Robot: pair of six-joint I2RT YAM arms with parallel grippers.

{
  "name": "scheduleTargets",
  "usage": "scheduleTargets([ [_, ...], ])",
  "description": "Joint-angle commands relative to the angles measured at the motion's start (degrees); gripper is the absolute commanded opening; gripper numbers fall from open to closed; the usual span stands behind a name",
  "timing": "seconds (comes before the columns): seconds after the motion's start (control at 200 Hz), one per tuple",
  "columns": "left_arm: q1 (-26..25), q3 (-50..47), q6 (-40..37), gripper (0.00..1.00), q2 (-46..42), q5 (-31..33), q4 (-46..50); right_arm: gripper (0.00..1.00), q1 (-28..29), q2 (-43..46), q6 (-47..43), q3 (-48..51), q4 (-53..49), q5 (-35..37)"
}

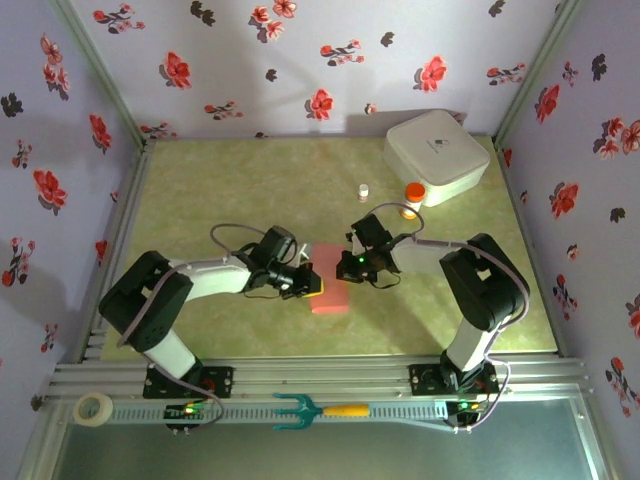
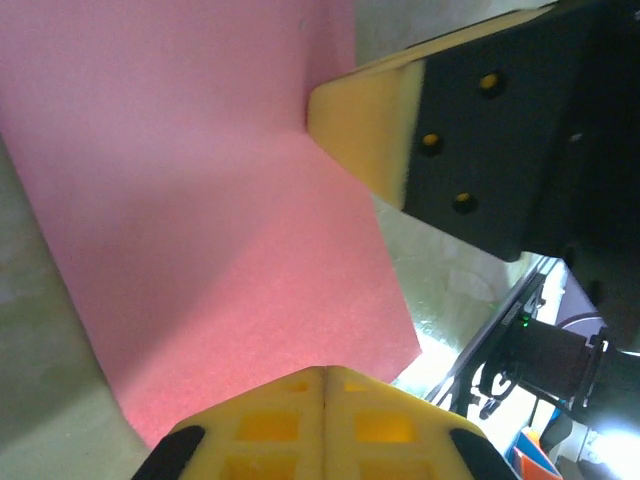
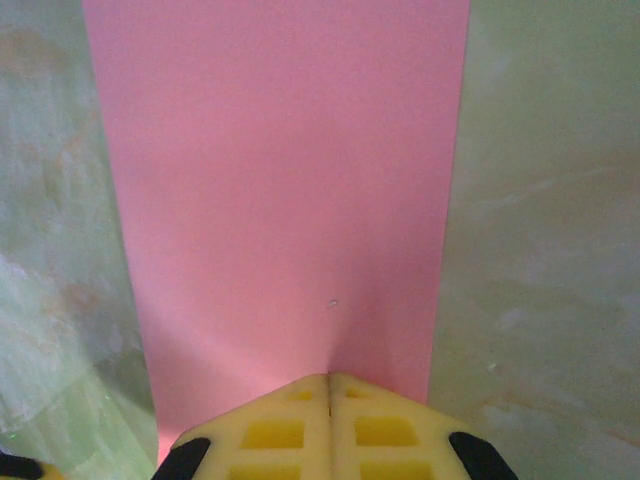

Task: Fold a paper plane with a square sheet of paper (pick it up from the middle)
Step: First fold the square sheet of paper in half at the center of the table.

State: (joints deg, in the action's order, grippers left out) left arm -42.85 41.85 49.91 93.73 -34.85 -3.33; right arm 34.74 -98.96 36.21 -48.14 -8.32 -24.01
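Observation:
The square sheet of paper (image 1: 332,296) is salmon pink and lies on the green mat between the two arms, showing as a narrow upright strip. My left gripper (image 1: 312,283) is shut, its yellow tips (image 2: 325,372) down on the sheet (image 2: 220,230) at its left side. My right gripper (image 1: 351,262) is shut too, its tips (image 3: 329,378) pressed on the paper (image 3: 290,200), where a faint pucker runs up from them. In the left wrist view the right gripper's yellow finger (image 2: 365,130) touches the sheet's far edge. I cannot tell whether either pinches the paper.
A white rounded box (image 1: 437,155) stands at the back right, with a small white bottle (image 1: 363,191) and an orange-capped one (image 1: 412,195) in front of it. A teal fork with a yellow handle (image 1: 320,409) and a tape roll (image 1: 94,408) lie on the front rail. Flowered walls close three sides.

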Motion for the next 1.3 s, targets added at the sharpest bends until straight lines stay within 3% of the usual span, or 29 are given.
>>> scheduleTargets([
  [0.0,-0.5,-1.6,0.6,0.00,2.8,-1.8,-1.6,0.00,-0.4,-2.2,0.2,2.5,-7.8,6.1],
  [0.26,-0.5,-6.3,-2.4,0.00,5.4,-0.2,-1.1,0.00,-0.4,-2.3,0.1,2.6,-7.8,6.1],
  [0.69,-2.0,-9.4,-4.8,0.00,-0.4,0.3,0.9,0.00,-0.4,-2.3,0.0,2.4,-8.2,6.4],
  [1.3,-7.0,-4.3,-8.9,0.00,-7.9,6.9,11.9,0.00,-0.4,-2.2,-0.1,2.5,-8.4,6.4],
])
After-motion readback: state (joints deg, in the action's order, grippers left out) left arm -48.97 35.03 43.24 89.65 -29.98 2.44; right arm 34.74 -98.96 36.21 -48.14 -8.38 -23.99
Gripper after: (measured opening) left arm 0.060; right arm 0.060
